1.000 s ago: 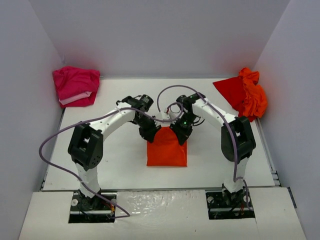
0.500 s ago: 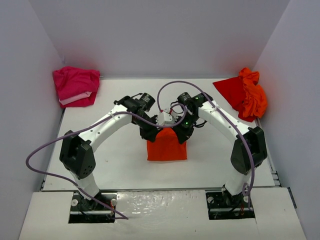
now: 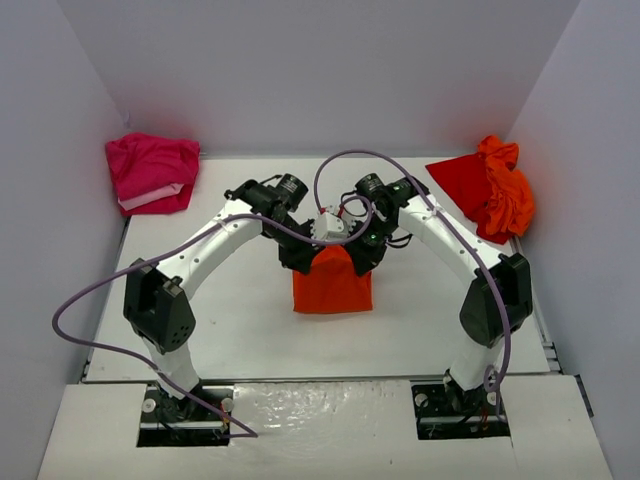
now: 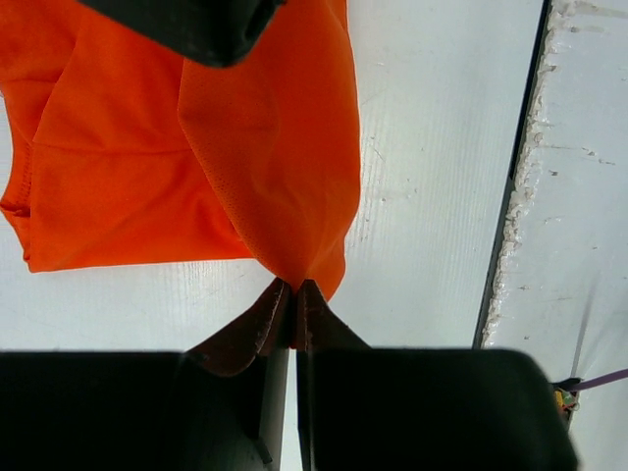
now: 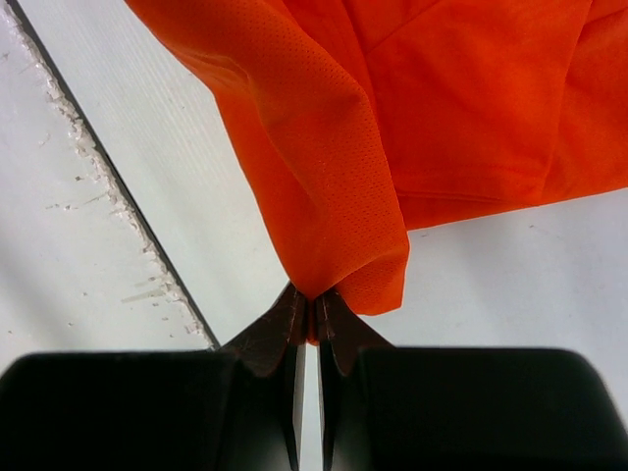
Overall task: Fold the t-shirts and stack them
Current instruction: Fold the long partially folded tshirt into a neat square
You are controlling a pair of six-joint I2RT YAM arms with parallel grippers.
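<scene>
At the middle of the white table lay a bright orange cloth t-shirt, folded into a rough rectangle. Its near part rested flat on the surface and its far edge was gathered up to where the two arms met above it. The left gripper was pinched tight on that edge's left corner. From its wrist I could see the dark fingers pressed together, with a tuck of the orange mesh cloth caught between their tips and the fabric fanning away from them. The right gripper was clamped the same way on the right corner, a fold of the cloth nipped at its fingertips and draping away from them onto the table. Both grippers sat close together, just beside one another over the shirt's far edge. The white left arm and the white right arm bent inward from their bases at the near edge, forming a kind of arch. Well apart from all this, a magenta pink t-shirt sat folded in the far left corner. In the far right corner a red t-shirt lay spread, with a crumpled orange t-shirt bunched against it on its right. Plain pale grey walls closed the table in on three sides.
</scene>
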